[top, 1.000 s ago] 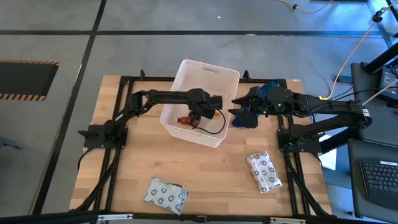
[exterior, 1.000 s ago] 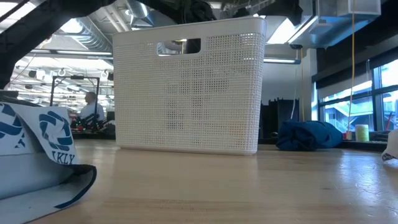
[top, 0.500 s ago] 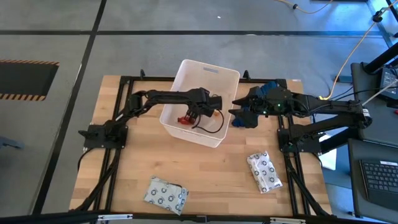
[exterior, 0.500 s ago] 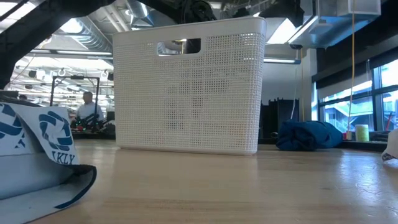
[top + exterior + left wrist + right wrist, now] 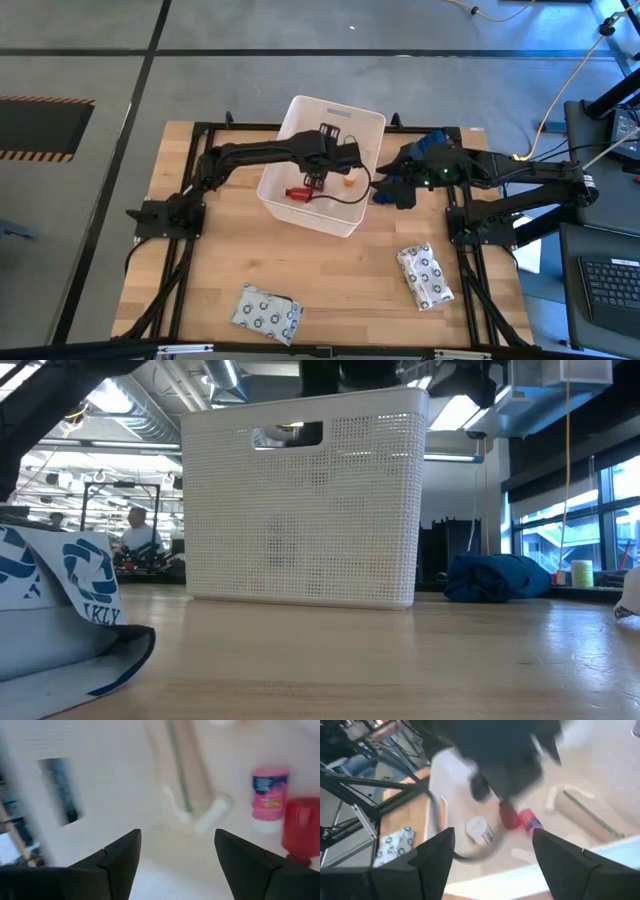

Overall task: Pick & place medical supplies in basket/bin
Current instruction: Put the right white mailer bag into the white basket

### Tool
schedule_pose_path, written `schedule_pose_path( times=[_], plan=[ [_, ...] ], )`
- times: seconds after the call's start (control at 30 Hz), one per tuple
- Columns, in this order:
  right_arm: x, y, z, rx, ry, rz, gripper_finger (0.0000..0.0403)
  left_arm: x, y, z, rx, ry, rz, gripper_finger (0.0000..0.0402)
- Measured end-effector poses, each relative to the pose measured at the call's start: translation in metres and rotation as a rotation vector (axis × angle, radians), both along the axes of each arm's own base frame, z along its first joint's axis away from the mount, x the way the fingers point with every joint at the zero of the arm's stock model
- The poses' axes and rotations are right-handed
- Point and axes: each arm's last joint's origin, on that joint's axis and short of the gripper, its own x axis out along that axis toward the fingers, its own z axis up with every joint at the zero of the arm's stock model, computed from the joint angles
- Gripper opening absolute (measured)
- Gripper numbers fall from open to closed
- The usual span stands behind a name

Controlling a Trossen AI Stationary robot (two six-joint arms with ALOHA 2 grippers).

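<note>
White perforated tub (image 5: 352, 117) sits at the table's far middle w/ its handle slot (image 5: 287, 434) at the rim; it's turned a bit askew to the table edges.

Left gripper (image 5: 322, 158) hangs inside the tub, fingers (image 5: 120, 857) spread, nothing between them. Under it, on the tub floor: a red vial (image 5: 300, 830), a pink-labelled vial (image 5: 270, 795) beside it (label text unreadable), a small white tube (image 5: 212, 813), and a beige roll (image 5: 184, 770) lying flat w/ a green stripe along its long axis.

Right gripper (image 5: 385, 182) sits just outside the tub's right wall, aimed at the tub, fingers (image 5: 436, 854) apart and empty; its cam also shows a white pill bottle (image 5: 479, 830) in the tub.

Dark blue cloth bundle (image 5: 497, 578) lies right of the tub. Two white dotted packets are well in front of the tub: one front-left (image 5: 266, 311), one front-right (image 5: 425, 275), long axis running near-to-far. The low view shows "KLY" on the near packet (image 5: 70, 585).
</note>
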Motion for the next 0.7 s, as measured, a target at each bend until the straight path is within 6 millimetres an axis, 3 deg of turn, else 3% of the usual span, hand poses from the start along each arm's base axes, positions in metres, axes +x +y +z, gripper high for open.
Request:
schedule_pose_path(
  times=[0.23, 0.43, 0.6, 0.7],
  plan=[
    [-0.01, 0.002, -0.016, 0.112, 0.179, -0.055, 0.0268, -0.023, -0.032, 0.079, 0.042, -0.297, 0.045, 0.0243],
    [-0.021, 0.01, -0.028, 0.193, 0.334, -0.063, 0.0268, -0.06, -0.069, 0.128, -0.124, -0.533, 0.047, 0.0214],
    [-0.026, 0.019, -0.032, 0.272, 0.414, -0.005, 0.0268, -0.084, -0.096, 0.151, -0.373, -0.674, 0.078, 0.0172],
    [-0.027, 0.024, -0.032, 0.27, 0.419, 0.021, 0.0268, -0.093, -0.113, 0.154, -0.501, -0.669, 0.085, 0.0138]
  ],
)
